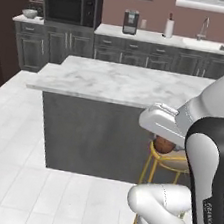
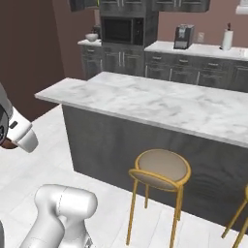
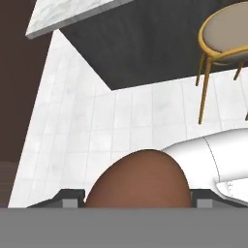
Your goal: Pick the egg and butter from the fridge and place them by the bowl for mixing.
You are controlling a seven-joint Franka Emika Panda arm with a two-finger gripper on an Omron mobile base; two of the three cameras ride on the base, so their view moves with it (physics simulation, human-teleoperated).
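White glossy arm (image 1: 171, 208), rounded link shells, dark grey-black joint cover (image 1: 209, 173) with small white lettering; dark finger tips (image 3: 68, 197).

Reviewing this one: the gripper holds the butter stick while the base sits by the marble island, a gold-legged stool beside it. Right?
Not quite. The gripper is shut on the egg, a smooth reddish-brown ball, not the butter; the hand view shows it between the fingertips. The rest stands: the marble island is close by, with a gold-legged stool beside it.

Marble island (image 2: 160, 104) spans the middle; stool (image 2: 162, 168) before it; bowl (image 2: 91, 37) far back.
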